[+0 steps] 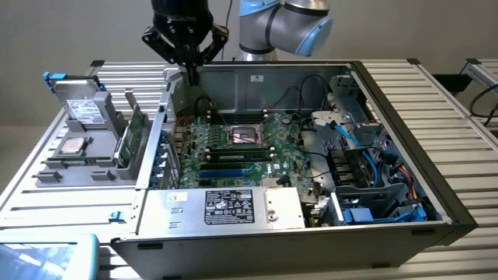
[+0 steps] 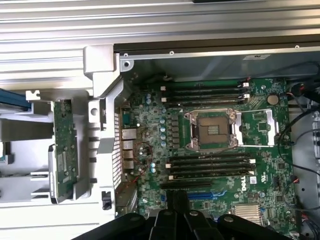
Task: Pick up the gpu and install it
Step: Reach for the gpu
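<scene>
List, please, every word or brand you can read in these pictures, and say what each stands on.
"ROBOTIQ": on the gripper.
"DELL": on the motherboard.
Too small to read: the power supply label.
Blurred, unreadable: the drive label.

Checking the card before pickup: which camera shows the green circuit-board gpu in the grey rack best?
The wrist view: the thin green circuit-board gpu shows its broad face there. The exterior view gives a narrow, slanted sliver of the gpu, standing in the grey metal rack.
</scene>
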`<state>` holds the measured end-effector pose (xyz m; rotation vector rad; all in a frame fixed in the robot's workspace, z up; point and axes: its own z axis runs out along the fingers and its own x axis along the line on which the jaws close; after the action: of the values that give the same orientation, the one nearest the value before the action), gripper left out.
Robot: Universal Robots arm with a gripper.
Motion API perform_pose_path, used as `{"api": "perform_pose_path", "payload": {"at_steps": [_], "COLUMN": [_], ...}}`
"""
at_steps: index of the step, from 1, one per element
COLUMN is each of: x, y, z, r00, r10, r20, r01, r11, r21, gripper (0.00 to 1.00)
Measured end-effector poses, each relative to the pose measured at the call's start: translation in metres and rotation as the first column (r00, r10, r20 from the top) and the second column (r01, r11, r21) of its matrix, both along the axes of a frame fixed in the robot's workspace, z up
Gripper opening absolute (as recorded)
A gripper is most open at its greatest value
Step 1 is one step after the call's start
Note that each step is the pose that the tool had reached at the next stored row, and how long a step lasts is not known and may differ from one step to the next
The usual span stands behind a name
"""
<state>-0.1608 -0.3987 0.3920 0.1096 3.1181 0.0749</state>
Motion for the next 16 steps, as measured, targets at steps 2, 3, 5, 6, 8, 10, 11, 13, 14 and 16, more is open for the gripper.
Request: {"api": "perform_pose_path", "payload": {"at_steps": [2, 3, 5, 6, 8, 10, 11, 13, 14, 16], "x": [-0.009, -0.014, -0.023, -0.027, -0.036, -0.046, -0.05, -0.059, -0.064, -0.073], "y": [0.0002, 0.0003, 0.0006, 0.0008, 0.0014, 0.002, 0.0024, 0.0033, 0.0038, 0.0049], "z": [-0.0007, -0.0012, -0.003, -0.0039, -0.0061, -0.0085, -0.0098, -0.0123, -0.0138, -0.0166], "r00": [1.0, 1.0, 1.0, 1.0, 1.0, 1.0, 1.0, 1.0, 1.0, 1.0], "r10": [0.0, 0.0, 0.0, 0.0, 0.0, 0.0, 0.0, 0.0, 0.0, 0.0], "r20": [0.0, 0.0, 0.0001, 0.0, -0.0001, 0.0, 0.0, 0.0, 0.0, 0.0], "r01": [0.0, 0.0, 0.0, 0.0, 0.0, 0.0, 0.0, 0.0, 0.0, 0.0], "r11": [1.0, 1.0, 1.0, 1.0, 1.0, 1.0, 1.0, 1.0, 1.0, 1.0], "r21": [0.0, 0.0001, 0.0001, 0.0001, 0.0, 0.0, 0.0001, 0.0, 0.0, 0.0001], "gripper": [0.12, 0.12, 0.12, 0.12, 0.12, 0.12, 0.12, 0.12, 0.12, 0.12]}}
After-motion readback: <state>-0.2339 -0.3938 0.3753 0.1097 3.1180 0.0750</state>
